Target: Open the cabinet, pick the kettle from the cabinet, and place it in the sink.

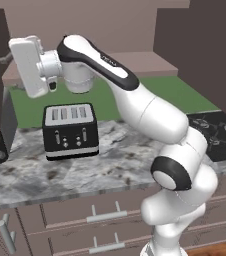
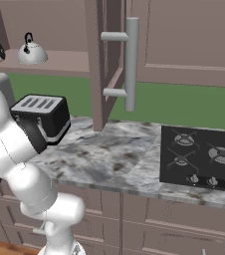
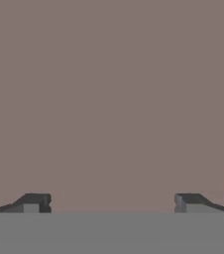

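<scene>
— Mauve-brown cabinet [image 2: 109, 64] standing open: door edge-on in the right base view, long grey bar handle [image 2: 130, 63] upright along it. Anything on the shelf?

— White-silver kettle [image 2: 32, 52] with thin black arched handle, sitting on the open shelf, far back and to the left, well apart from the door. Small in frame; spout hard to make out.

— And from the left base view?

— Shelf visible up high, but kettle hidden there, most likely behind the white hand. Gripper [image 3: 112, 202] pointing left and away; fingertips poking out past the hand body's left edge.

— Jaws, then?

— Spread wide in the hand view, two dark fingertips [image 3: 33, 202] far apart at the bottom, nothing between them. Ahead of them only flat mauve-brown surface, too plain to say which panel. Thin brown sliver at the right edge, cut off, unidentifiable.

— Below the shelf?

— Black four-slot toaster [image 1: 69, 131] on the grey marbled counter [image 1: 110, 165], partly covered by the arm in the right base view. Black cooktop [image 2: 200, 159] to the right, cropped by the frame edge. Drawers [image 1: 102, 215] with horizontal handles under the counter, partly blocked by the arm's lower links. Dark object at the far left edge of the left base view, cut off, unclear.
</scene>
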Controlling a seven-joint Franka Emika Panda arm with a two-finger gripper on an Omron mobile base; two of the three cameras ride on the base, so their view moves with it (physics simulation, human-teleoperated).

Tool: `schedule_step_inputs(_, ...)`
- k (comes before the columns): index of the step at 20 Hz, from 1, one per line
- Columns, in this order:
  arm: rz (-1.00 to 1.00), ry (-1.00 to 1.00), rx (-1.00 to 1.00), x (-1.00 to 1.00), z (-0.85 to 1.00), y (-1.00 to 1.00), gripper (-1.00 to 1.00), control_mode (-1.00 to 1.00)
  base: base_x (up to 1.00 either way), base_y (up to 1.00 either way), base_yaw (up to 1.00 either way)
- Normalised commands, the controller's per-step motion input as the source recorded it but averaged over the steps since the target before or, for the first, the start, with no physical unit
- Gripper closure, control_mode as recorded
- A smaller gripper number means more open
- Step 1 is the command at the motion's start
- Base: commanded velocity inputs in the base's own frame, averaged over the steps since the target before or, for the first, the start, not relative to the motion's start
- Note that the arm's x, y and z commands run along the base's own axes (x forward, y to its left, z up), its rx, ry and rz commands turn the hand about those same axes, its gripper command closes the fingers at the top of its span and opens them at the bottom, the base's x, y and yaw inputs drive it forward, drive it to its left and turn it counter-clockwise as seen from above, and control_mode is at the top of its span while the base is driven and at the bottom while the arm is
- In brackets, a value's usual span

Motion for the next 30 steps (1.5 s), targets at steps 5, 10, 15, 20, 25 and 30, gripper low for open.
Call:
schedule_step_inputs(5,0.0,0.03,-0.06,-0.04,0.08,-0.41,-1.0,-1.0,0.0,0.0,0.0)
schedule_step_inputs(10,0.0,0.05,-0.09,-0.04,0.06,-0.39,-1.0,-1.0,0.0,0.0,0.0)
schedule_step_inputs(15,-0.03,0.05,-0.17,-0.05,0.04,-0.35,-1.0,-1.0,0.0,0.0,0.0)
schedule_step_inputs(20,-0.05,0.05,-0.19,-0.07,0.01,-0.27,-1.0,-1.0,0.0,0.0,0.0)
schedule_step_inputs(25,-0.06,0.02,-0.21,-0.12,0.0,-0.23,-1.0,-1.0,0.0,0.0,0.0)
schedule_step_inputs(30,-0.01,-0.01,-0.21,-0.14,0.0,-0.31,-1.0,-1.0,0.0,0.0,0.0)
